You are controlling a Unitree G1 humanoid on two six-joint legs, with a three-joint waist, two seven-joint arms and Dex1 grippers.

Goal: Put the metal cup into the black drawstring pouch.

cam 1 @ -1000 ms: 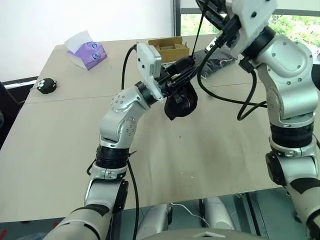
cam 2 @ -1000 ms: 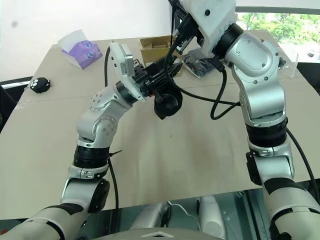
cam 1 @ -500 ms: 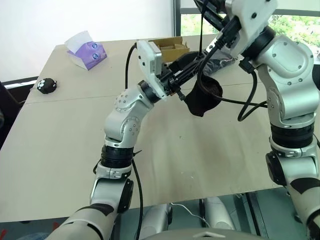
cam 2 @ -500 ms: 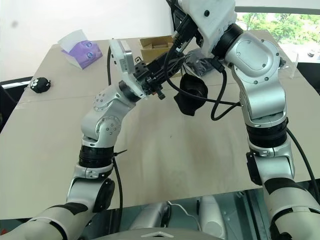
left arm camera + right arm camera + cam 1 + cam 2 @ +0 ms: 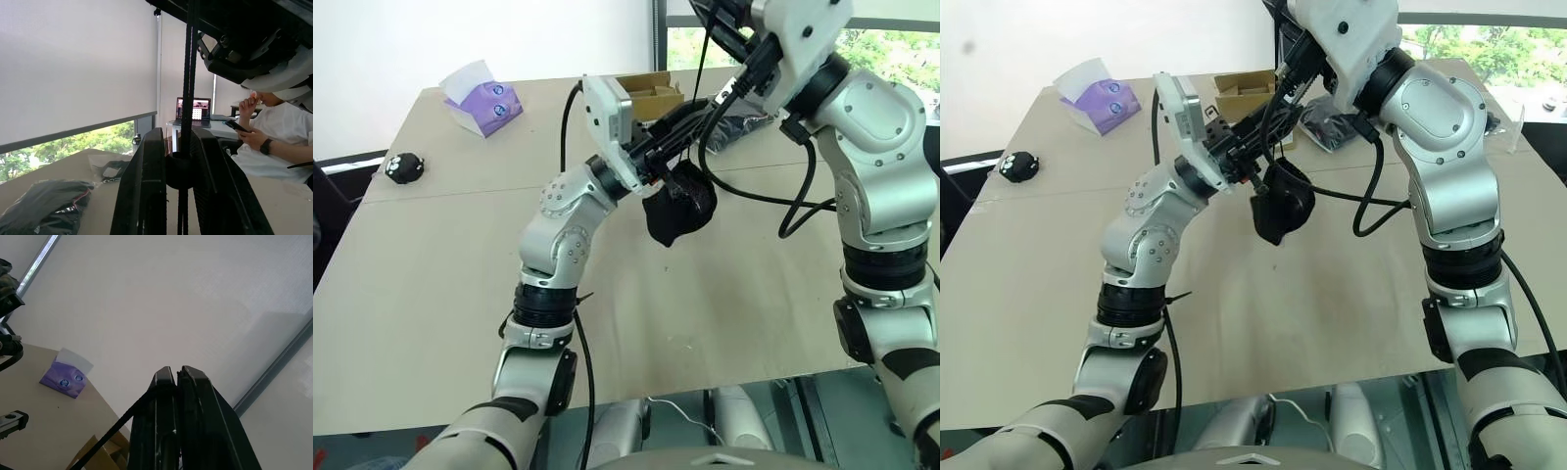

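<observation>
The wide tan table (image 5: 431,294) lies under both arms. It is mostly bare in the middle and on the near side, so there is much free room to lower something there. The other things stand along the far edge: a cardboard box (image 5: 646,90), beside it black bundles in clear plastic (image 5: 1332,127), and a purple tissue box (image 5: 484,103) near the far left corner. A small black object (image 5: 406,166) lies close to the left edge, well apart from the work. The black drawstring pouch (image 5: 677,204) hangs in the air above the table, in front of the cardboard box and touching nothing below it. It looks round and swollen, so I judge that the metal cup is already inside it, hidden by the fabric. I think the pouch is held high so that its own weight can pull the mouth closed along the drawstring cord (image 5: 188,73). The right gripper (image 5: 177,369) is raised higher and is closed tightly on this cord. The left gripper (image 5: 177,132) stands at the gathered mouth of the pouch with the cord running through it, but I cannot tell whether it really pinches there. The two arms are very near each other, with cables between them, so any pull should go sideways with care.
</observation>
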